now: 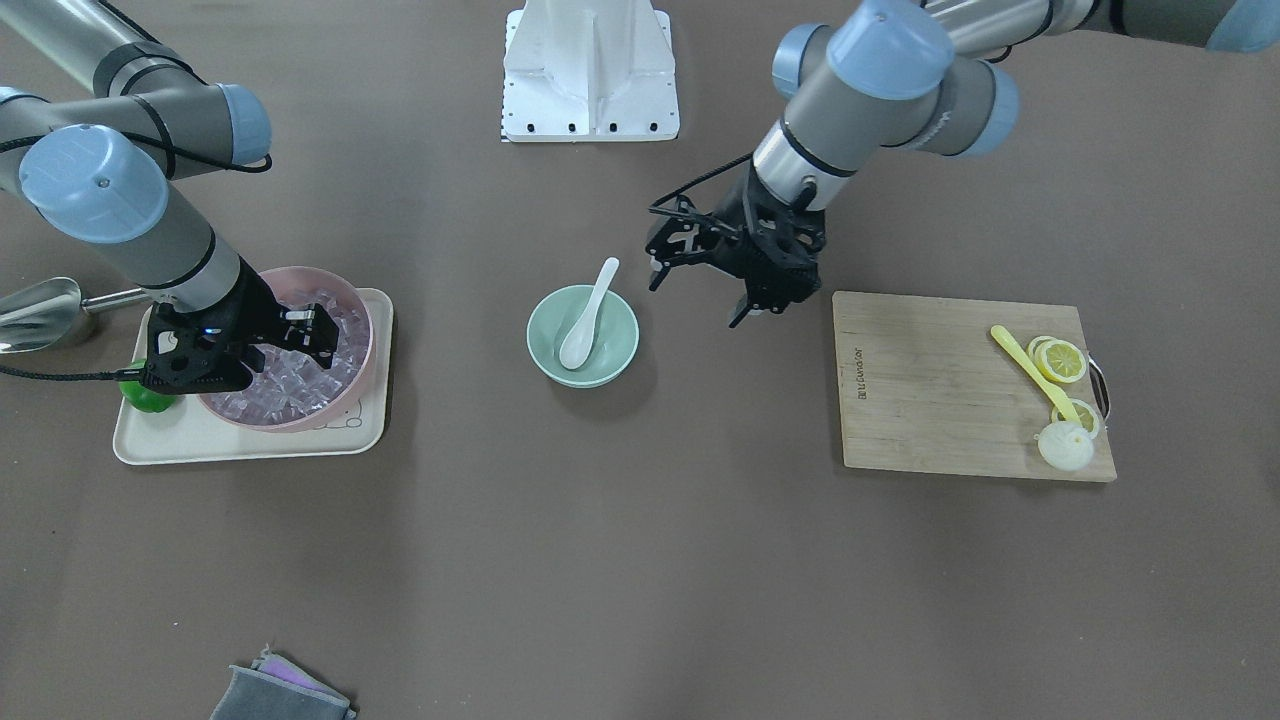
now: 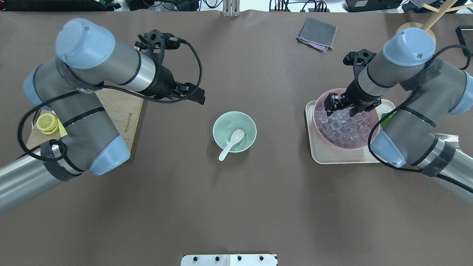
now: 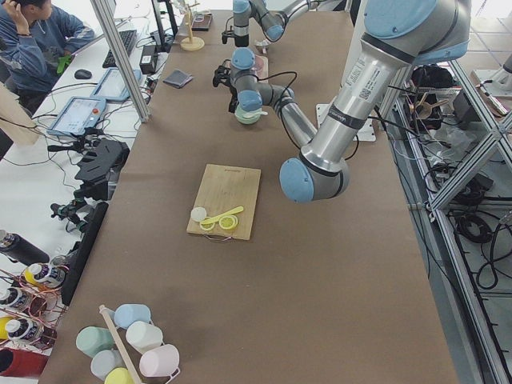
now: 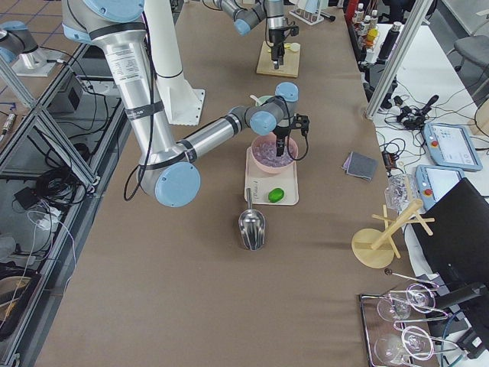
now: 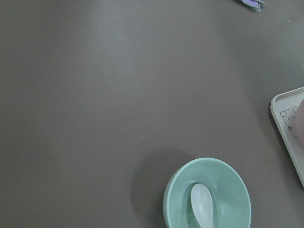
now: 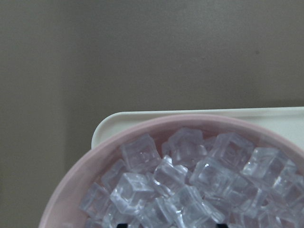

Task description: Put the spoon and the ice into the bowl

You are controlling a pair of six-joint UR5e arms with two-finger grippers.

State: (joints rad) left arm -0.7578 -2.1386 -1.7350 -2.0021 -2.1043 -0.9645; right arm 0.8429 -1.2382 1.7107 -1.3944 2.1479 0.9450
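Observation:
The white spoon point(image 1: 590, 315) lies in the mint-green bowl point(image 1: 613, 322) at the table's middle, scoop down and handle over the rim. It also shows in the overhead view point(image 2: 232, 142) and the left wrist view point(image 5: 202, 209). My left gripper point(image 1: 697, 298) is open and empty, hovering beside the bowl point(image 2: 221, 122) on the cutting-board side. My right gripper point(image 2: 342, 109) is open, low over the ice cubes point(image 6: 183, 190) heaped in the pink bowl point(image 2: 316, 112). Its tips barely show in the right wrist view; nothing shows between them.
The pink bowl stands on a cream tray point(image 1: 250, 445) with a green lime point(image 1: 145, 398); a steel scoop point(image 1: 40, 310) lies beside it. A wooden cutting board point(image 1: 940, 400) holds lemon slices point(image 1: 1060, 358) and a yellow utensil point(image 1: 1030, 368). A grey cloth point(image 2: 317, 33) lies far off.

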